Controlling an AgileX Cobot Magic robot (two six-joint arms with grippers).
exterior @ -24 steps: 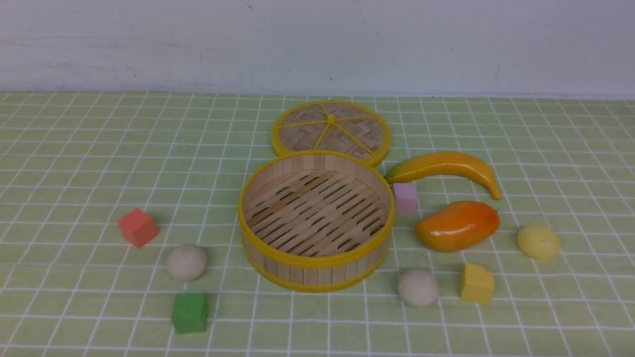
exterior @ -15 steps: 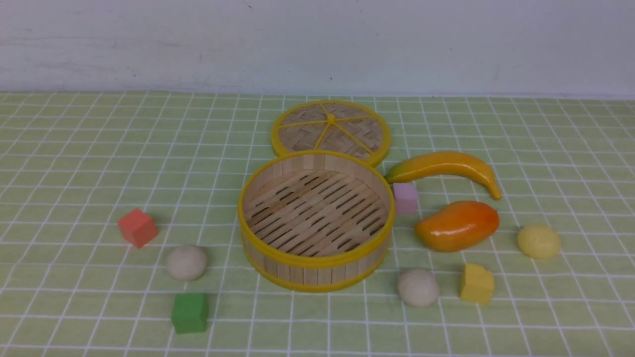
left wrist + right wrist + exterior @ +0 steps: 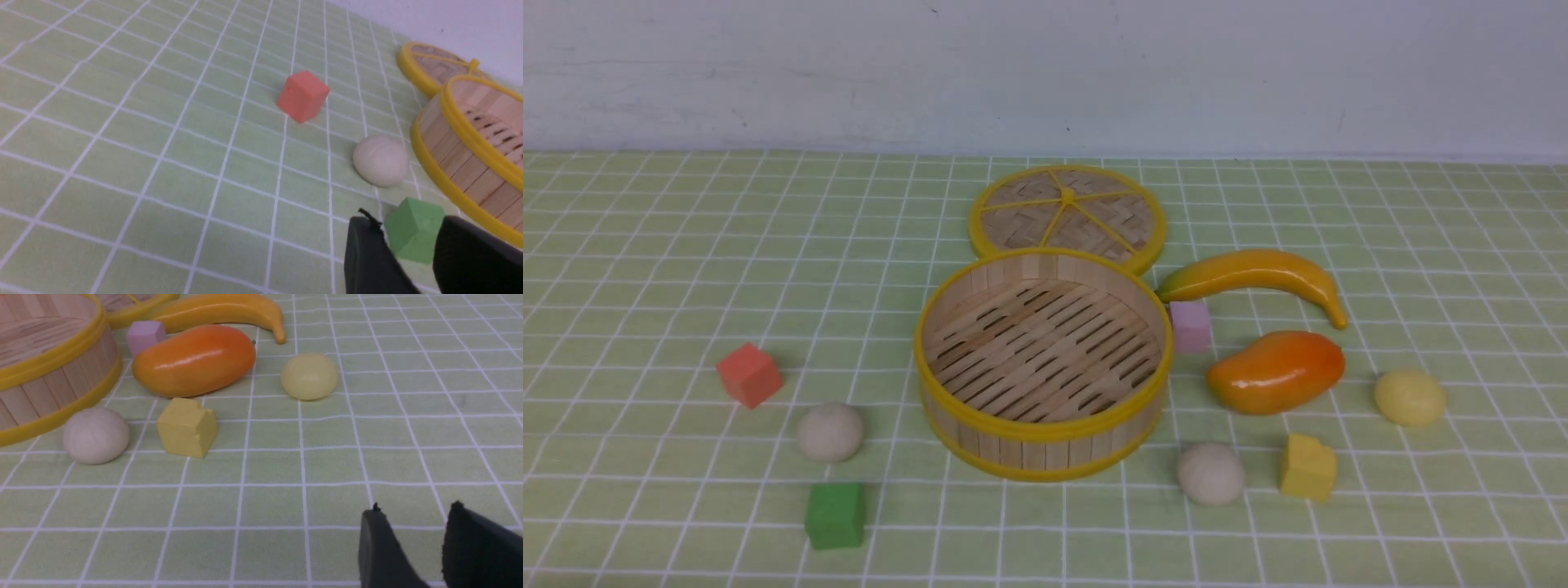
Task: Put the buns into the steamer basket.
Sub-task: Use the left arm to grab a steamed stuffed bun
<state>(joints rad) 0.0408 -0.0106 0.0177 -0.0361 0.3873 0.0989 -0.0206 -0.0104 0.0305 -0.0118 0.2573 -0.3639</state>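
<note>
While left fingers (image 3: 367, 261) hang parted, an off-white bun (image 3: 381, 160) lies beyond them.

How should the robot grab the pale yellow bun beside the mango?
Probably from straight above, jaws closing across its widest middle: the pale yellow bun is a smooth dome sitting flat, standing apart from the mango and yellow cube.

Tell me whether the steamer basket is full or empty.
Empty. The steamer basket shows only bare slatted floor; the left bun, middle bun and yellow bun sit outside it.
</note>
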